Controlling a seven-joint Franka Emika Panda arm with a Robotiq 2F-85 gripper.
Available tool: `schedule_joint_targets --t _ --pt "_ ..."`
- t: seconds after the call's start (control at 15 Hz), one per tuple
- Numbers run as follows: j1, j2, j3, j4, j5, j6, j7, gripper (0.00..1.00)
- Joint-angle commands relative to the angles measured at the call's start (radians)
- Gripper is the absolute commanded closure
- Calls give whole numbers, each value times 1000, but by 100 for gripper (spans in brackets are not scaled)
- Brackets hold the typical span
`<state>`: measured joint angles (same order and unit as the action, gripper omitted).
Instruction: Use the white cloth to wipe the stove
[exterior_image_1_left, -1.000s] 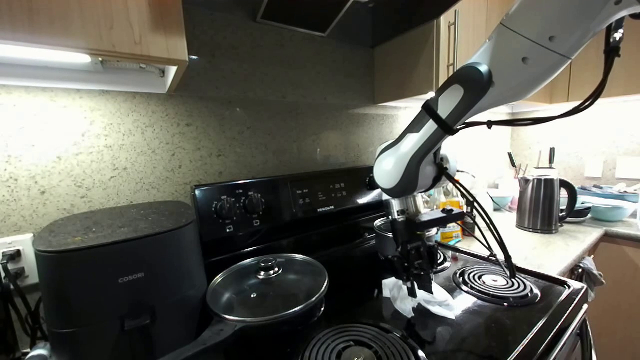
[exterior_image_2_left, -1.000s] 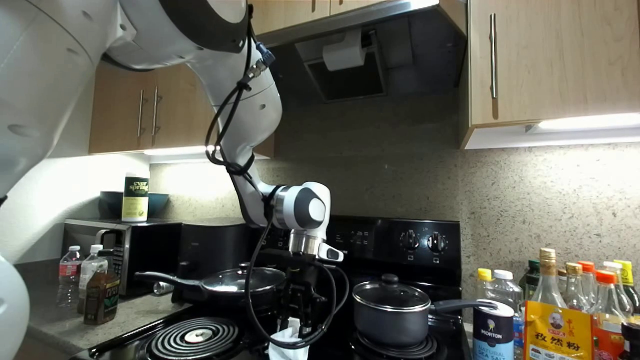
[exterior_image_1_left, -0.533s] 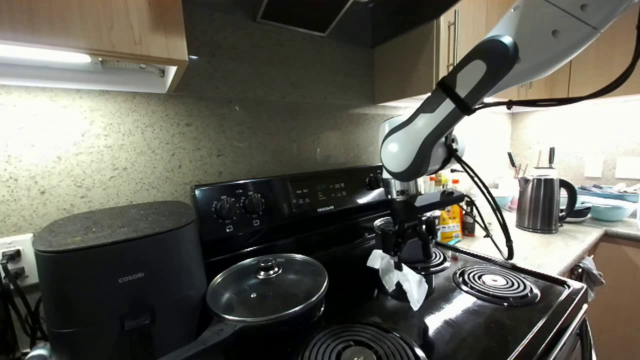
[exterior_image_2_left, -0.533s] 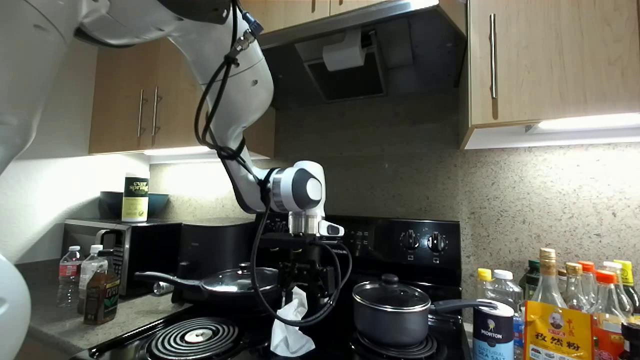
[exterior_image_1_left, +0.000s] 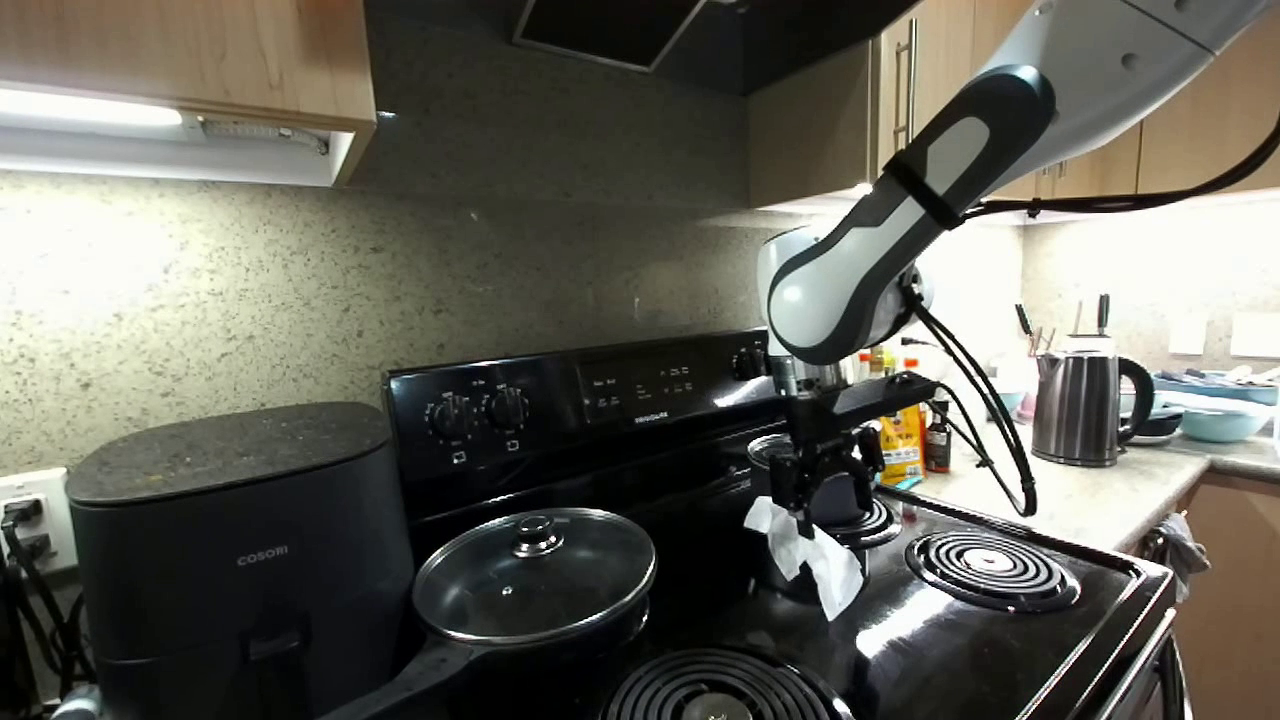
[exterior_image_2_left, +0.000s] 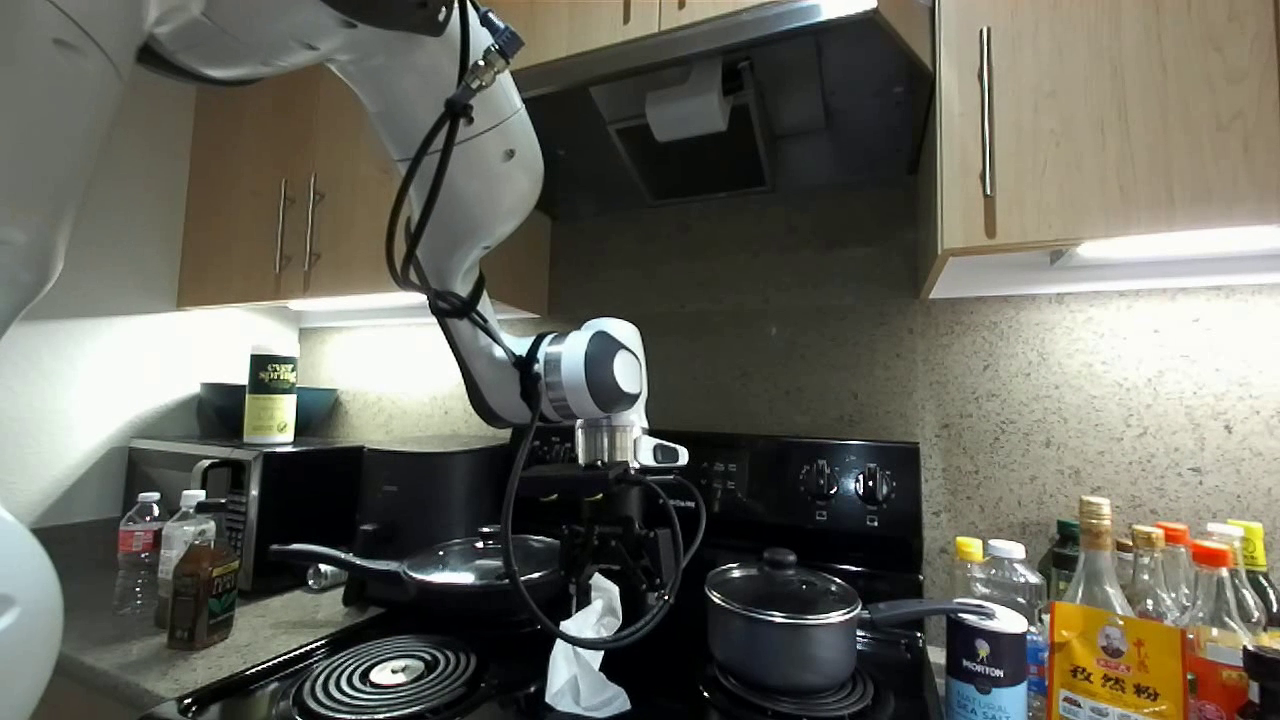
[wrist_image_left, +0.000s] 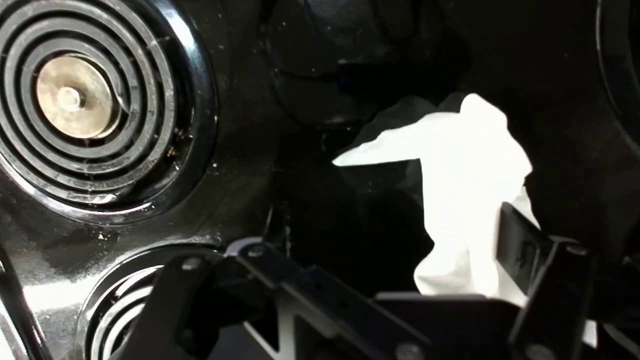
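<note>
White cloth (wrist_image_left: 465, 185), just one, beside one of two wide-parted fingers (wrist_image_left: 522, 245).

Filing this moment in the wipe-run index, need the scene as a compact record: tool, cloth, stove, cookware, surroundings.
tool: open, jaws apart, over the stove
white cloth: rumpled, at the tool's lower end, partly hidden by it in the wrist view
cloth support: can't tell whether it clings to the tool or rests on the stove
stove: black, coil burners, knobs on back panel
cookware: lidded saucepan and lidded frying pan, both on the stove
beside stove: dark grey COSORI appliance
counter: kettle
</note>
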<state>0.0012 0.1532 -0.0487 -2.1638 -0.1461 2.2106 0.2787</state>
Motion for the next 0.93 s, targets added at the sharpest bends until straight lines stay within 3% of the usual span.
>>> schedule_joint_targets --t 0.0,0.33,0.47,0.6,0.87 --pt "2 -23 -2 -18 -20 29 27 0" --pt "-19 -65 10 -51 162 207 -28 0" --pt "-3 -5 -11 -1 92 132 64 0" --pt "-9 -26 -4 -14 137 170 34 0" --pt "-5 -9 -6 5 117 149 28 0"
